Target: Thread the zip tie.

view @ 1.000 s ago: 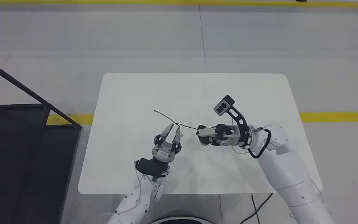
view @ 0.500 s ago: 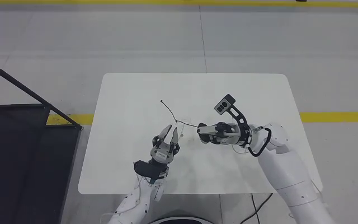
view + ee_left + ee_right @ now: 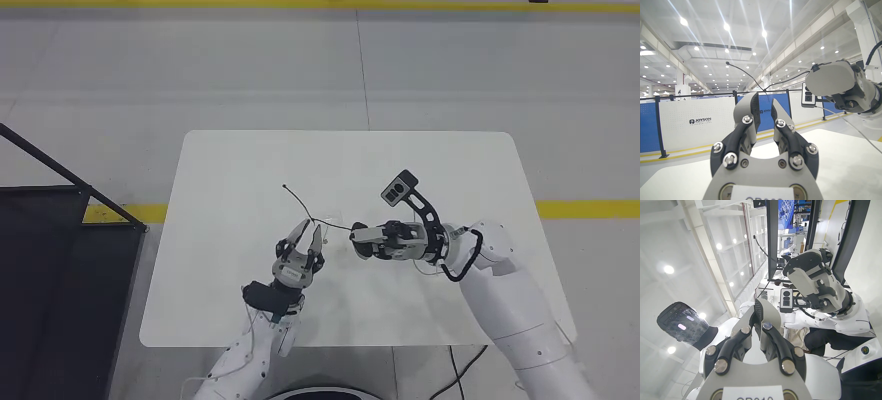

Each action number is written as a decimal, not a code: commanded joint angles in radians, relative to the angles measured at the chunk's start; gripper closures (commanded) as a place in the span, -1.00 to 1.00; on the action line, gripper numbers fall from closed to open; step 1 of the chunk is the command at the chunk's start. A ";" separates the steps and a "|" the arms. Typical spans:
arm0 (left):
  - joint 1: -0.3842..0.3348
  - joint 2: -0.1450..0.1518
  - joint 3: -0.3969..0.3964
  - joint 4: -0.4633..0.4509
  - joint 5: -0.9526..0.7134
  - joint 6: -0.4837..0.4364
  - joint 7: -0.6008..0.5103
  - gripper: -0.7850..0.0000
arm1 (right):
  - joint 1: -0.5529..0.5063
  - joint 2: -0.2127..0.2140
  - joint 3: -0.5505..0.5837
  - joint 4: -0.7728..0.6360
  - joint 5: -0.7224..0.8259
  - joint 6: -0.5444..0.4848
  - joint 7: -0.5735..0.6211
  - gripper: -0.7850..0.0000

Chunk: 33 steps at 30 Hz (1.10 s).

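Note:
A thin black zip tie [image 3: 300, 203] hangs in the air over the white table [image 3: 230, 180]. My right gripper [image 3: 355, 236] is shut on one end of it. From there the tie runs to a kink, then arcs away to its small head [image 3: 727, 62]. My left gripper [image 3: 306, 232] stands open just under the kink, fingers pointing up. In the left wrist view a short strand of the zip tie [image 3: 745, 73] drops from the kink toward the gap of the left gripper [image 3: 764, 98]. The right wrist view shows the right gripper [image 3: 757, 302] clamped on the zip tie [image 3: 761, 247].
Both grippers are over the middle of the table, nearer its front edge. A black-framed dark panel [image 3: 40, 280] stands on the floor at the left of the table. A yellow floor line [image 3: 590, 208] runs past both sides.
The tie's free end has swung away from the front edge, from flatter to more upright. My left gripper drew back half a second ago and has come up under the kink again.

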 commanded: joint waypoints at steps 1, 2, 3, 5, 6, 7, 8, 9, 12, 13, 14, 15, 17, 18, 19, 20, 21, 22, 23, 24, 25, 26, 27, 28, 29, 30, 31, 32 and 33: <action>-0.002 -0.001 0.001 0.000 0.001 0.002 -0.003 0.44 | 0.000 0.000 0.000 -0.001 -0.002 0.001 0.001 1.00; -0.003 -0.001 0.001 0.000 0.001 0.003 -0.004 0.44 | -0.001 0.000 0.000 -0.002 -0.004 0.001 0.002 1.00; -0.004 -0.002 0.002 0.001 0.002 0.004 -0.005 0.44 | -0.001 0.000 0.000 -0.003 -0.006 0.002 0.002 1.00; -0.006 -0.003 0.002 0.002 0.003 0.006 -0.006 0.47 | -0.001 0.000 0.000 -0.004 -0.008 0.002 0.002 1.00; -0.006 -0.003 0.003 0.002 0.003 0.007 -0.007 0.47 | -0.001 -0.001 0.000 -0.004 -0.009 0.003 0.002 1.00; -0.007 -0.004 0.003 0.002 0.003 0.008 -0.008 0.47 | -0.001 -0.001 0.000 -0.004 -0.008 0.003 0.003 1.00; -0.007 -0.004 0.003 0.001 0.002 0.009 -0.008 0.48 | -0.002 -0.001 0.000 -0.004 -0.009 0.006 0.003 1.00; -0.007 -0.005 0.003 0.001 0.001 0.008 -0.008 0.49 | -0.001 -0.001 0.000 -0.004 -0.009 0.007 0.002 1.00; -0.006 -0.005 0.003 0.000 0.003 0.008 -0.006 0.49 | -0.002 -0.001 0.000 -0.005 -0.010 0.007 0.002 1.00; -0.005 -0.005 0.003 -0.001 0.003 0.008 -0.006 0.50 | -0.002 -0.001 0.001 -0.005 -0.010 0.007 0.002 1.00; -0.005 -0.006 0.002 -0.001 0.003 0.008 -0.006 0.51 | -0.002 -0.002 0.001 -0.005 -0.010 0.007 0.002 1.00; -0.004 -0.006 0.002 -0.002 0.004 0.008 -0.006 0.51 | -0.002 -0.002 0.000 -0.005 -0.012 0.008 0.002 1.00; -0.002 -0.006 0.002 -0.004 0.004 0.008 -0.005 0.52 | -0.002 -0.002 0.000 -0.005 -0.014 0.010 0.002 1.00; -0.001 -0.006 0.001 -0.004 0.004 0.009 -0.007 0.54 | -0.002 -0.002 0.000 -0.005 -0.014 0.011 0.002 1.00; -0.001 -0.007 0.001 -0.005 0.004 0.009 -0.007 0.55 | -0.002 -0.002 0.000 -0.005 -0.013 0.012 0.003 1.00; 0.000 -0.007 0.001 -0.006 0.004 0.009 -0.008 0.58 | -0.001 -0.002 0.000 -0.004 -0.013 0.012 0.003 1.00; 0.000 -0.007 0.001 -0.005 0.006 0.009 -0.009 0.61 | -0.001 -0.002 0.001 -0.004 -0.013 0.012 0.003 1.00; -0.001 -0.007 0.001 -0.005 0.006 0.009 -0.011 0.66 | -0.002 -0.002 0.001 -0.004 -0.014 0.012 0.003 1.00; -0.002 -0.008 0.001 -0.005 0.007 0.010 -0.012 0.76 | -0.002 -0.003 0.001 -0.004 -0.014 0.012 0.003 1.00; -0.002 -0.008 0.001 -0.004 0.007 0.010 -0.013 0.83 | -0.002 -0.003 0.001 -0.004 -0.014 0.012 0.003 1.00; -0.003 -0.008 0.001 -0.004 0.007 0.010 -0.014 0.89 | -0.002 -0.003 0.001 -0.004 -0.015 0.012 0.004 1.00; -0.004 -0.009 0.001 -0.003 0.006 0.011 -0.015 1.00 | -0.001 -0.003 0.001 -0.004 -0.016 0.013 0.005 1.00; -0.004 -0.009 0.001 -0.003 0.007 0.012 -0.016 1.00 | -0.001 -0.003 0.001 -0.004 -0.017 0.013 0.005 1.00; -0.005 -0.009 0.001 -0.003 0.008 0.013 -0.016 1.00 | -0.001 -0.003 0.002 -0.004 -0.017 0.013 0.005 1.00; -0.005 -0.010 0.001 -0.002 0.008 0.013 -0.016 1.00 | -0.001 -0.003 0.002 -0.004 -0.016 0.012 0.006 1.00; -0.006 -0.010 0.001 -0.002 0.009 0.013 -0.016 1.00 | -0.002 -0.003 0.002 -0.004 -0.016 0.011 0.007 1.00; -0.006 -0.010 0.001 -0.001 0.012 0.014 -0.016 1.00 | -0.002 -0.003 0.003 -0.004 -0.016 0.011 0.008 1.00; -0.006 -0.010 0.001 -0.001 0.014 0.014 -0.016 1.00 | -0.002 -0.003 0.004 -0.004 -0.016 0.011 0.009 1.00; -0.007 -0.010 0.001 -0.001 0.016 0.014 -0.017 1.00 | -0.003 -0.003 0.005 -0.004 -0.014 0.011 0.008 1.00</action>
